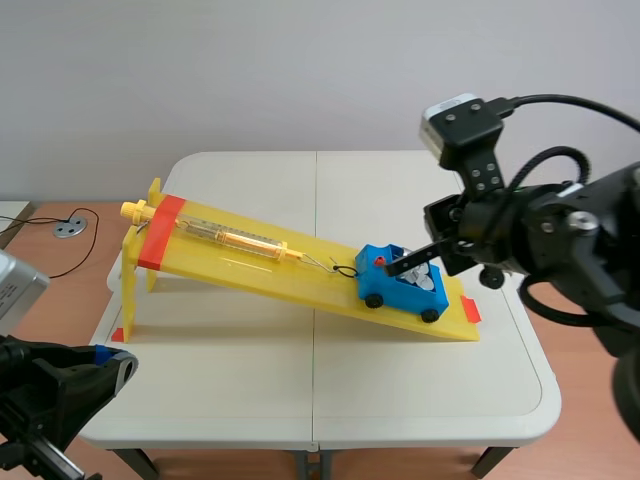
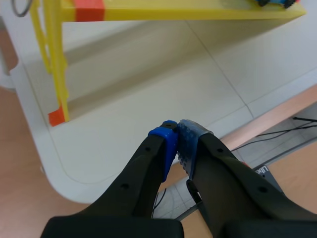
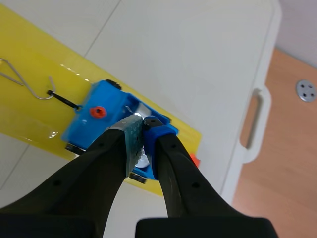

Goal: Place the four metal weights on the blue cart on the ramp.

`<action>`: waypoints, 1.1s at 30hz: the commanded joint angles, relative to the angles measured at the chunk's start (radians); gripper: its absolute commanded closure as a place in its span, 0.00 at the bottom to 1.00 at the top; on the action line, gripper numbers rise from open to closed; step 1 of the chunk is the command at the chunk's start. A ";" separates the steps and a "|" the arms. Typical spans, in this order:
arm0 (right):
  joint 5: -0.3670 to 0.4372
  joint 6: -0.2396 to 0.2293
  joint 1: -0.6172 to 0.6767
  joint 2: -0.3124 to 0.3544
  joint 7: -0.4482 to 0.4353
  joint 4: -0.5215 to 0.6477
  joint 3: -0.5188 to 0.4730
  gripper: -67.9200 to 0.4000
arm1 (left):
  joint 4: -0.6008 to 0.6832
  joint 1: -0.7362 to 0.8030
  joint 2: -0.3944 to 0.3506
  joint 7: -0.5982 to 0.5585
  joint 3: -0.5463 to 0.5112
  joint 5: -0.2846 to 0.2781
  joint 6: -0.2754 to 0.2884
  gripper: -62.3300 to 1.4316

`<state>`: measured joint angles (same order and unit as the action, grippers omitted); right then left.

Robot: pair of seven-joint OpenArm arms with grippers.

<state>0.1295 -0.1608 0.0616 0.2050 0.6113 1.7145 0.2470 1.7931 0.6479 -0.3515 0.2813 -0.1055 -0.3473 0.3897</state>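
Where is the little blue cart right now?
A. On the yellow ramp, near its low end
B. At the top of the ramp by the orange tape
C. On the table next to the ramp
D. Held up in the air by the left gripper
A: the blue cart stands with its wheels on the yellow ramp, close to the ramp's low end.

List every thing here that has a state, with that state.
yellow ramp: tilted.
blue cart: low on the ramp, loaded.
metal weights: in the cart.
spring scale: lying on the ramp, hooked to the cart.
left tool: shut, empty.
right tool: shut, above the cart.
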 commanded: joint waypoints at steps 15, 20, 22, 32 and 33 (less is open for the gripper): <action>0.303 -0.290 0.430 0.257 -0.070 0.260 -0.398 0.99 | 0.205 -0.209 0.188 -0.041 0.159 0.124 0.053 0.93; 0.336 -0.402 0.584 0.257 -0.071 0.262 -0.504 0.99 | 0.173 -0.301 0.220 -0.045 0.235 0.274 0.000 0.93; 0.348 -0.447 0.644 0.257 -0.071 0.262 -0.535 0.98 | 0.148 -0.336 0.233 -0.045 0.249 0.307 -0.026 0.93; 0.354 -0.521 0.871 0.249 -0.118 0.262 -0.620 0.98 | -0.027 -0.486 0.271 -0.049 0.269 0.400 -0.132 0.93; 0.354 -0.521 0.880 0.249 -0.119 0.262 -0.625 0.98 | -0.043 -0.499 0.271 -0.049 0.269 0.406 -0.145 0.93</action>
<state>0.4381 -0.6743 0.9478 0.4187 0.5804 1.8687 -0.3393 1.6943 0.1841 -0.0998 0.3328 0.1875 0.0948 0.2962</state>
